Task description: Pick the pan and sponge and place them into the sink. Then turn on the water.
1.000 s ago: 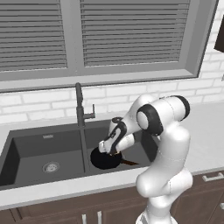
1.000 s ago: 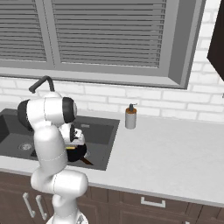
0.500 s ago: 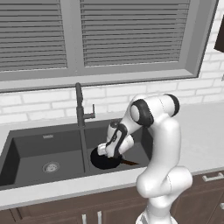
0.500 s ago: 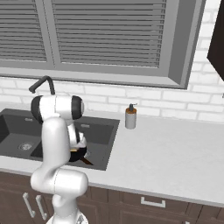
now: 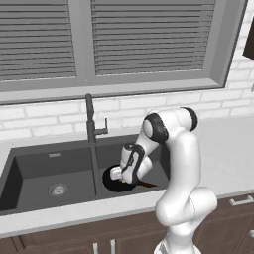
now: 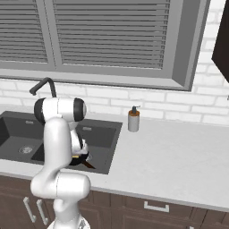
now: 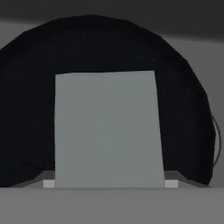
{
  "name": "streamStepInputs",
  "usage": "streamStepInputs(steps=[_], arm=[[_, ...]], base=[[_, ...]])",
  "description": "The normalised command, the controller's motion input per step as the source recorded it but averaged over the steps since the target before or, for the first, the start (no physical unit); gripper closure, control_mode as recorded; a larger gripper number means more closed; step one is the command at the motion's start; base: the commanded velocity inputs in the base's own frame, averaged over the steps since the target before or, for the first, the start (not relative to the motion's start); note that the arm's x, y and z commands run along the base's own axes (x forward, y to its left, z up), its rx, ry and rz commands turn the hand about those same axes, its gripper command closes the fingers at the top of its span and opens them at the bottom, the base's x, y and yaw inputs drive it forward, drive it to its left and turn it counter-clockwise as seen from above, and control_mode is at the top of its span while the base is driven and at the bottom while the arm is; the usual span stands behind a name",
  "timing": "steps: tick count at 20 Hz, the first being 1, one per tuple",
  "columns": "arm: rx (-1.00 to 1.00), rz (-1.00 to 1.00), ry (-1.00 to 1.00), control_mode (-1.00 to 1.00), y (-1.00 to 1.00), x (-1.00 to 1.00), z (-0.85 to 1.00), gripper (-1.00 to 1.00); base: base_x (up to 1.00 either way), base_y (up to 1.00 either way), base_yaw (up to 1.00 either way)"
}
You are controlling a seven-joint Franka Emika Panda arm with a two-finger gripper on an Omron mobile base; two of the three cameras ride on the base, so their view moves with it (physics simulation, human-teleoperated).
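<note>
You are down at the pan (image 5: 115, 179) in the sink (image 5: 34, 173); gripper (image 5: 119, 174) grasp unclear.

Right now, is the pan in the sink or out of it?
In. The pan lies low in the sink's right basin, under the gripper.

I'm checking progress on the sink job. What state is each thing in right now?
pan: lying in the right basin, handle pointing right.
sink: dry, left basin holds nothing.
faucet: no water running.
pincer: down at the pan; grip unclear.
soap bottle: upright on the counter.
window blinds: lowered.
</note>
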Motion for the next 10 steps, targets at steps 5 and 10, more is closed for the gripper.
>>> streamStepInputs(steps=[5, 10], arm=[[0.00, 0.00, 0.00, -1.00, 0.00, 0.01, -0.04, -1.00], [0.00, 0.00, 0.00, -1.00, 0.00, 0.00, 0.00, -1.00]], base=[[0.00, 0.00, 0.00], [0.00, 0.00, 0.00]])
